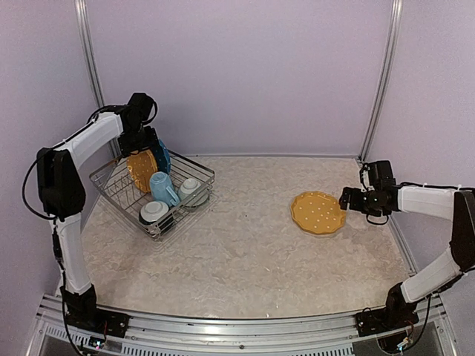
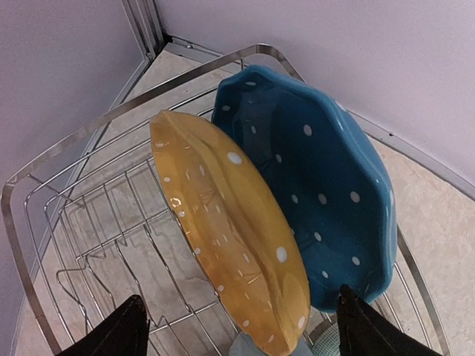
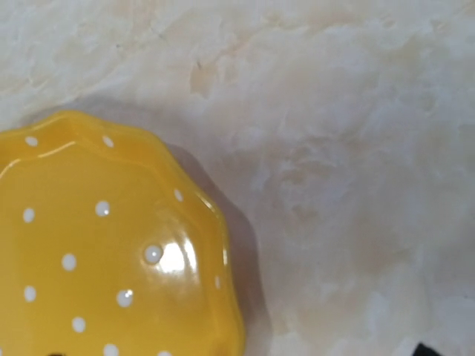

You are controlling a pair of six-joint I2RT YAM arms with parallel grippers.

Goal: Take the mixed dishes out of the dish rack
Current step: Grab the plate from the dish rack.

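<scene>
1. My left end effector (image 2: 237, 325) is hovering over the dish rack (image 2: 44, 178), its fingers (image 2: 111, 334) standing wide apart and gripping nothing.
2. An orange-yellow dotted plate (image 2: 223, 230) is standing on edge in the gap between those fingers, touching neither. The blue dotted plate (image 2: 319, 193) is leaning just behind it.
3. The light blue mug (image 1: 162, 187) and two white bowls (image 1: 154, 212) are sitting in the rack, below this end effector and nearer my bases.
4. My right end effector (image 1: 346, 199) is hanging low over the bench (image 1: 245, 252), jaws spread, holding nothing.
5. The second orange-yellow plate (image 1: 318, 212) is lying flat on the bench, just beside my right end effector on its left, well apart from the rack.
</scene>
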